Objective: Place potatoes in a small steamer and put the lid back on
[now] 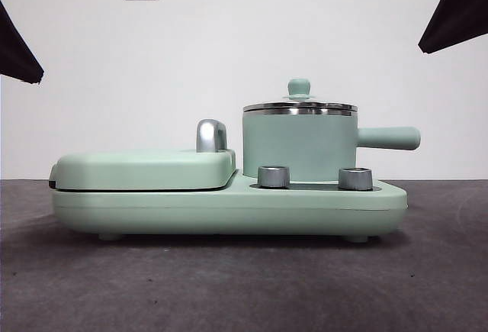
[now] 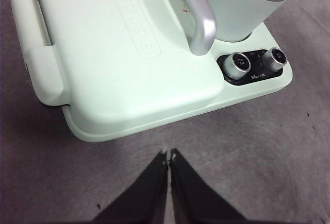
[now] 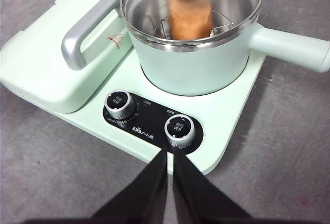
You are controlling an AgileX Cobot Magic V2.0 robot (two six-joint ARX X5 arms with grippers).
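Both pairs of fingers are pressed together and hold nothing. On the left gripper (image 2: pixel 169 154) the two black jaws meet at their tips over bare grey table (image 2: pixel 268 147), just short of the corner of the flat green griddle cover (image 2: pixel 103 54), touching neither. On the right gripper (image 3: pixel 170 154) the jaws are likewise closed tip to tip, hanging just in front of the nearer of the two control knobs (image 3: pixel 179 131), apart from it as far as can be told.

Judged from how things lie, the task looks finished or all but finished. Beyond the right fingers, past the knobs, stands the small steamer (image 3: pixel 193 69), and the potato (image 3: pixel 190 17) sits upright inside it on a wire rack. Seen from the front, the lid (image 1: pixel 299 105) rests level on the steamer's steel rim, its small green knob (image 1: pixel 299 87) standing on top; from the right wrist that knob shows above the potato, with the glass clear enough to see through. The steamer's handle (image 1: pixel 389 138) sticks out to the side, untouched.

Nothing seems left to place. From the front, both arms appear only as dark tips in the top corners, well clear of the appliance.
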